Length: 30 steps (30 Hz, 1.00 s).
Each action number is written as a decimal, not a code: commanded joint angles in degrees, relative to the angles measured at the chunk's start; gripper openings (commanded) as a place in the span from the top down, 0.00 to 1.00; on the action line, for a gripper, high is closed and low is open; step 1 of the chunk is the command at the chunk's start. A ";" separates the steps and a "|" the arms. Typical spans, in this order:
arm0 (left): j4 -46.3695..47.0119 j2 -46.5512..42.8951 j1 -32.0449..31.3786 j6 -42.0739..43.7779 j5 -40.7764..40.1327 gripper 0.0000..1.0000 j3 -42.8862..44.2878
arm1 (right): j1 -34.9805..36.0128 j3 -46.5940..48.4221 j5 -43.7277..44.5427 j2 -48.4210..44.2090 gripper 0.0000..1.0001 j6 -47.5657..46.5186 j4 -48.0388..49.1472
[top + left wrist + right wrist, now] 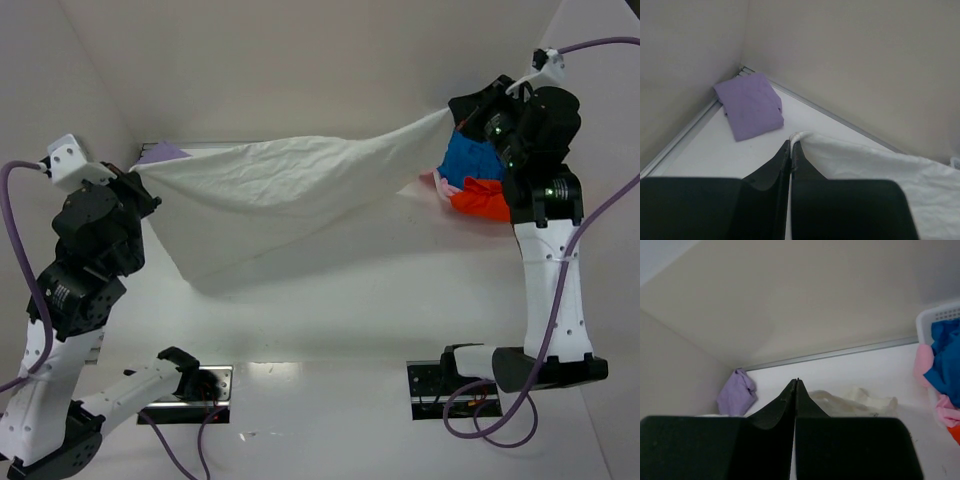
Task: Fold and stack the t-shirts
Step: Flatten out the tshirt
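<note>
An off-white t-shirt hangs stretched in the air between both grippers, its lower edge sagging toward the table. My left gripper is shut on its left corner; the cloth shows at the fingertips in the left wrist view. My right gripper is shut on its right corner; off-white cloth lies beyond the shut fingers. A folded lavender t-shirt lies in the far left corner; it also shows in the top view and the right wrist view. Blue, orange-red and pale pink shirts are piled at the right.
A white mesh basket holds the blue and pink shirts at the right. Walls close the table at the back and left. Two black base mounts sit at the near edge.
</note>
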 commanded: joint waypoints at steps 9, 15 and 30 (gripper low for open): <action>4.83 -3.19 0.34 1.66 -5.32 1.00 4.49 | -2.02 4.81 2.65 -6.59 0.99 -1.89 -1.73; 4.83 -1.53 0.34 -0.61 4.23 1.00 4.49 | -2.02 13.77 -0.07 -2.73 0.99 -1.89 -2.34; 3.86 5.25 0.34 -3.17 17.80 1.00 -0.78 | -0.70 -26.97 -15.80 -7.90 0.78 4.00 9.86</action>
